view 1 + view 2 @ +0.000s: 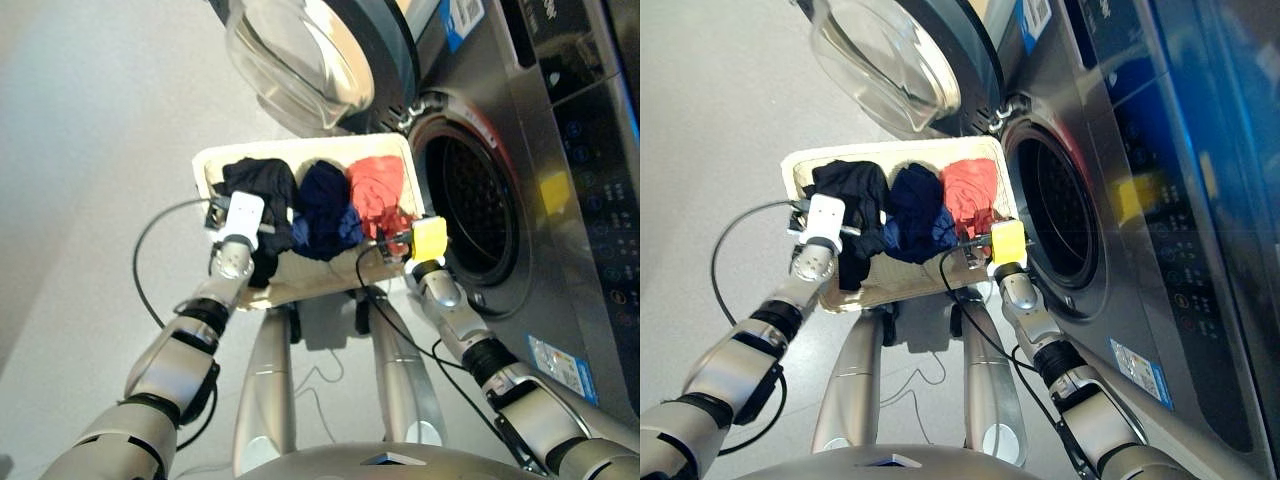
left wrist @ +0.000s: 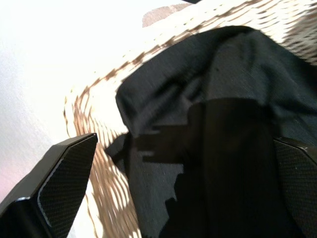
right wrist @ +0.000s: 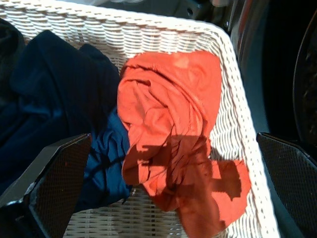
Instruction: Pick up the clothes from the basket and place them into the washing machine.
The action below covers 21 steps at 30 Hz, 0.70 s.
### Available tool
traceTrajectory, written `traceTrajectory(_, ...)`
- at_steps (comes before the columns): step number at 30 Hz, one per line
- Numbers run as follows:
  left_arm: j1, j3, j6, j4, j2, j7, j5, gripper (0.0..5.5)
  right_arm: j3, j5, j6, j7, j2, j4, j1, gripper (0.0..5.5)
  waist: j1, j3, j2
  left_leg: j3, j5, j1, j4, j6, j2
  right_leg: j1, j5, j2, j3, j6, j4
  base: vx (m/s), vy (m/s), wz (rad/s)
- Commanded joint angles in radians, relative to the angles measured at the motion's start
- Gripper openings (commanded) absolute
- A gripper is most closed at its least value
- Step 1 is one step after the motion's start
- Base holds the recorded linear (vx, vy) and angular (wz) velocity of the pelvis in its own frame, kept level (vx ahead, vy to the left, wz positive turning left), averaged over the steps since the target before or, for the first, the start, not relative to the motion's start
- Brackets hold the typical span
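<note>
I judged this was the reaching step; 0 of 3 clothes were in the drum. Both arms stretched forward and down over the basket (image 1: 232,158). The left claw (image 2: 183,163) was wide over the black garment (image 2: 233,99), the right claw (image 3: 168,183) wide over the coral garment (image 3: 173,119). Next, the left claw should descend and close. The navy garment (image 1: 325,205) lay between them. Beyond, the washing machine (image 1: 470,205) stood open.
</note>
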Motion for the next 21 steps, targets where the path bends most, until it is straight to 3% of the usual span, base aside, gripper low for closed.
traceTrajectory(1,-0.079,-0.001,-0.01,0.062,0.032,0.05,0.083,5.5,0.042,0.01,-0.073,0.009,-0.006,-0.106,0.006,5.5,-0.017,-0.065,0.028,-0.019,-0.021,-0.039,-0.009,0.004,-0.009,0.0,-0.046,0.003,-0.006,0.058,0.013,0.0,0.0,0.0)
traceTrajectory(9,-0.159,0.023,-0.016,0.092,0.074,0.028,0.02,5.5,0.053,0.039,-0.085,0.034,-0.021,-0.171,-0.009,5.5,-0.034,-0.055,0.035,-0.008,-0.024,-0.131,-0.001,0.006,-0.003,-0.097,-0.03,0.011,0.015,0.065,0.005,0.0,0.0,0.0)
traceTrajectory(17,-0.201,0.02,-0.013,0.11,0.089,-0.01,-0.032,5.5,0.024,0.064,-0.111,0.02,-0.028,-0.277,-0.029,5.5,-0.048,-0.039,0.046,-0.003,-0.053,-0.246,0.088,0.005,0.001,-0.205,-0.041,0.028,0.014,0.066,0.066,-0.007,0.0,-0.004)
traceTrajectory(21,-0.18,0.062,-0.02,0.116,0.053,-0.085,-0.186,5.5,0.01,0.072,-0.112,0.012,-0.018,-0.291,-0.04,5.5,-0.049,-0.036,0.05,-0.001,-0.056,-0.266,0.087,0.009,0.001,-0.223,-0.038,0.03,0.016,0.066,0.059,0.0,0.0,0.0)
